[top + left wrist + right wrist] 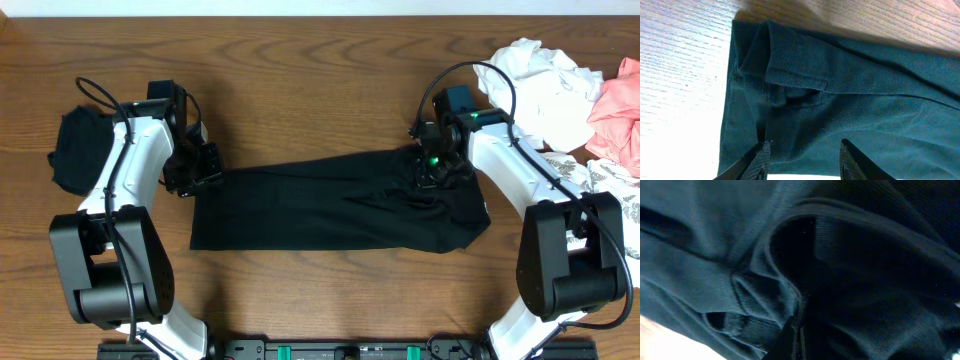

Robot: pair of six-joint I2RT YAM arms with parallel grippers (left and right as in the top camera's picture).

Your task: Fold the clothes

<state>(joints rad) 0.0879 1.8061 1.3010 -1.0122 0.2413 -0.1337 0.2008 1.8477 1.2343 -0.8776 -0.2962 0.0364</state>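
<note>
Black shirt (330, 205) lies as a band across the table (300, 60): right gripper (792, 341) is clenched on a fold at its right end, left gripper (802, 162) stands released over its left edge, so close the left before lifting both ends evenly.

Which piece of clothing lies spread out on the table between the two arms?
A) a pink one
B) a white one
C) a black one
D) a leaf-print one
C: the black garment lies stretched across the middle, while the white garment and pink garment sit bunched at the right.
</note>
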